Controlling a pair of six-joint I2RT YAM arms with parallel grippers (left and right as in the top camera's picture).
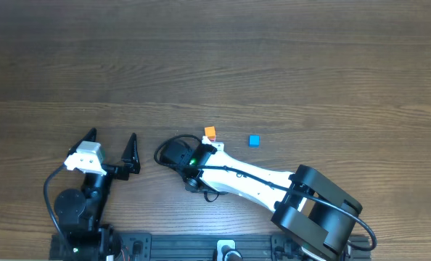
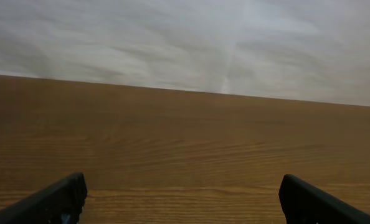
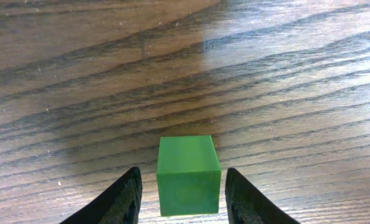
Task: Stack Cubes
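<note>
Straddling a green cube (image 3: 189, 174), the right tool (image 3: 182, 180) stands released, apparently lined up to grasp it for stacking; the left tool (image 1: 112, 136) sits released, well apart.

Surface (image 1: 215, 58): dark brown wood, grain running lengthwise, light glare in places. Pale wall (image 2: 172, 37) rises behind its far edge.

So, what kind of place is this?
Probably a robot test bench: the left arm and the right arm stand at a wooden table with an orange cube, a blue cube and a green cube; a plain pale backdrop behind.
</note>
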